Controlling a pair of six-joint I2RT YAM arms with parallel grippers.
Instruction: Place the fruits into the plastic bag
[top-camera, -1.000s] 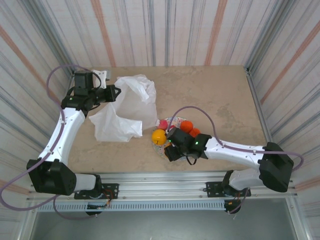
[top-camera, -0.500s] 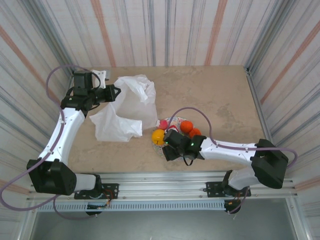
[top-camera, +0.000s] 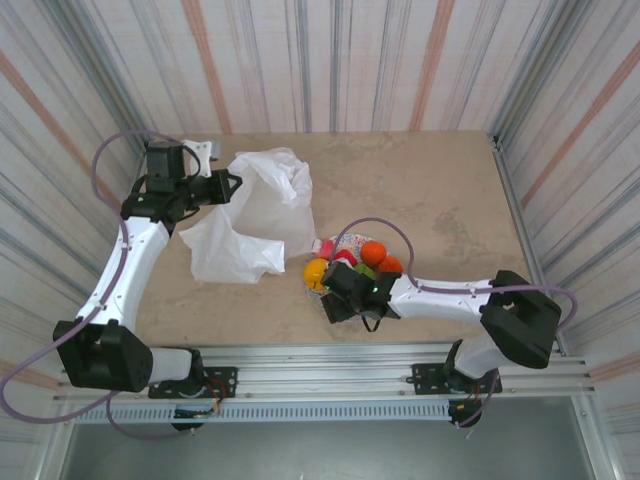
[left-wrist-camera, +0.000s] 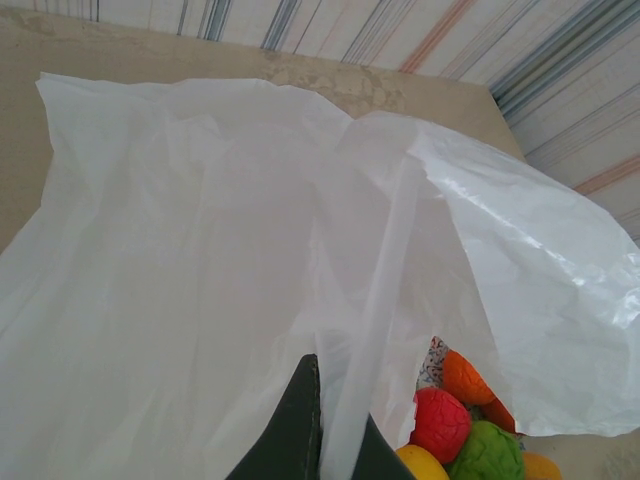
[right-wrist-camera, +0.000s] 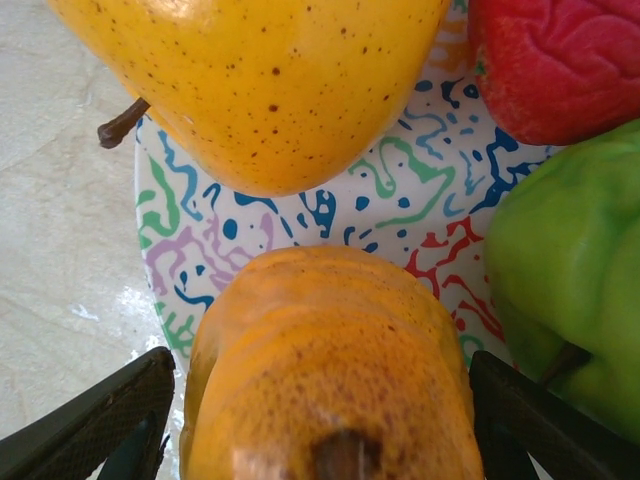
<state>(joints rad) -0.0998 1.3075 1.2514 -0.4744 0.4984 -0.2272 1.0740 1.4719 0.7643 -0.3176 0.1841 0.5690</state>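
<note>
The white plastic bag (top-camera: 262, 215) lies crumpled on the table at the left, and my left gripper (top-camera: 232, 185) is shut on a fold of the plastic bag (left-wrist-camera: 200, 250) at its left edge. In the left wrist view that gripper (left-wrist-camera: 335, 440) pinches the film between its dark fingers. The fruits sit on a speckled plate (top-camera: 345, 240): a yellow one (top-camera: 317, 272), a red one (top-camera: 345, 258), a green one (top-camera: 365, 270) and an orange one (top-camera: 373, 252). My right gripper (right-wrist-camera: 320, 420) is open and straddles an orange fruit (right-wrist-camera: 330, 370) on the plate (right-wrist-camera: 230, 240), one finger on each side.
Close around the straddled fruit are a yellow fruit (right-wrist-camera: 260, 80), a red fruit (right-wrist-camera: 560, 60) and a green fruit (right-wrist-camera: 570, 270). Striped walls enclose the table. A metal rail (top-camera: 330, 365) runs along the near edge.
My right gripper has slid left along the plate's near side and settled over the orange fruit, jaws spreading slightly. The left arm and the bag have not moved.
</note>
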